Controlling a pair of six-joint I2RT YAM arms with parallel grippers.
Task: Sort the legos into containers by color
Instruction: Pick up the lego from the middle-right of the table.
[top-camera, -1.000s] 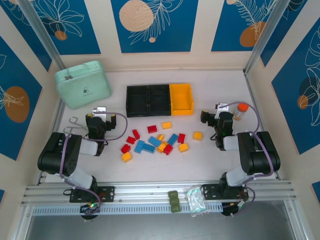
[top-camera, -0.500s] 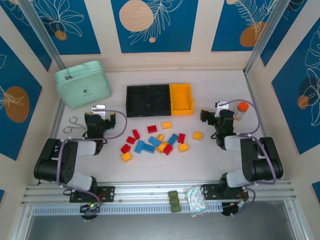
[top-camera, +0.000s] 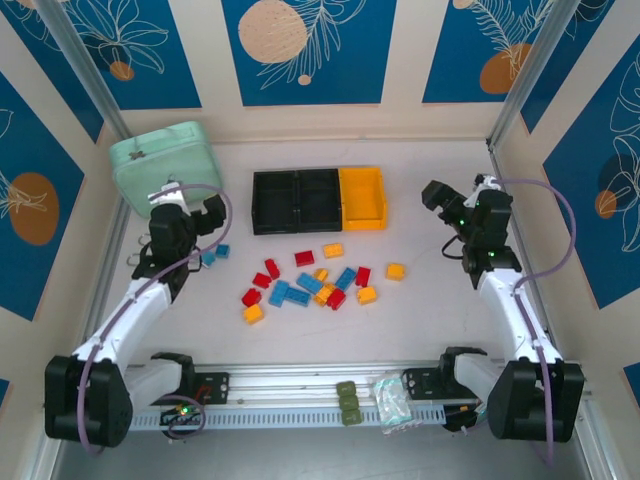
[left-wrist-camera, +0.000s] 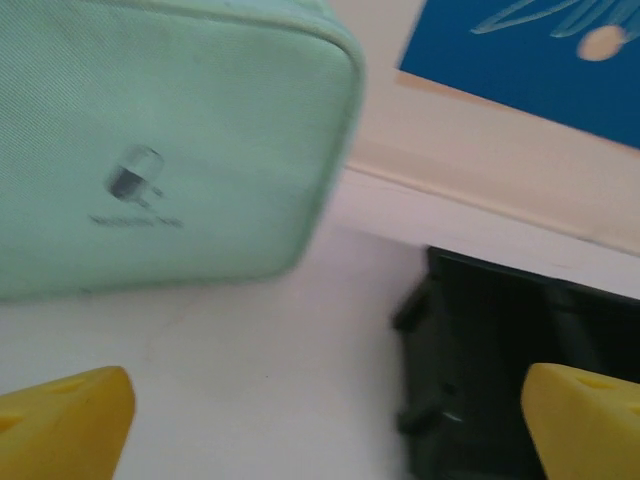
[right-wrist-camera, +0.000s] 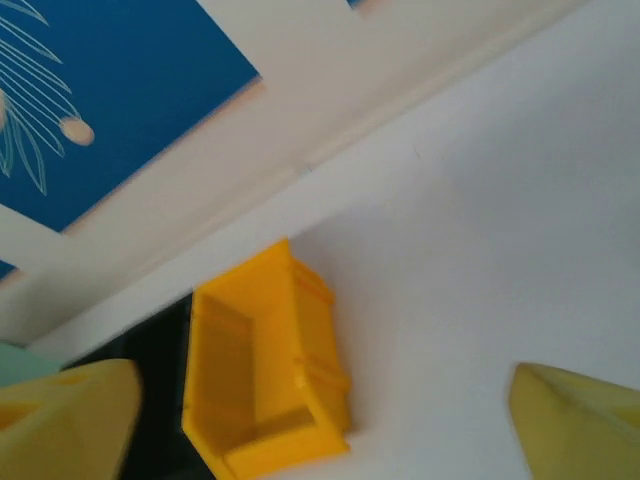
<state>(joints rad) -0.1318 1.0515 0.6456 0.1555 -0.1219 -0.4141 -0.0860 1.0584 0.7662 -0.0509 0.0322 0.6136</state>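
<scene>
now that both arms have unfolded upward, the left gripper (top-camera: 208, 212) and right gripper (top-camera: 438, 196) hang spread and empty; the legos (top-camera: 310, 280) lie unsorted, the containers (top-camera: 275, 200) bare.

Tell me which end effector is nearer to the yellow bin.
Right. The right end effector hangs just right of the yellow bin; the left end effector is beyond the two black bins, near the mint-green case.
</scene>
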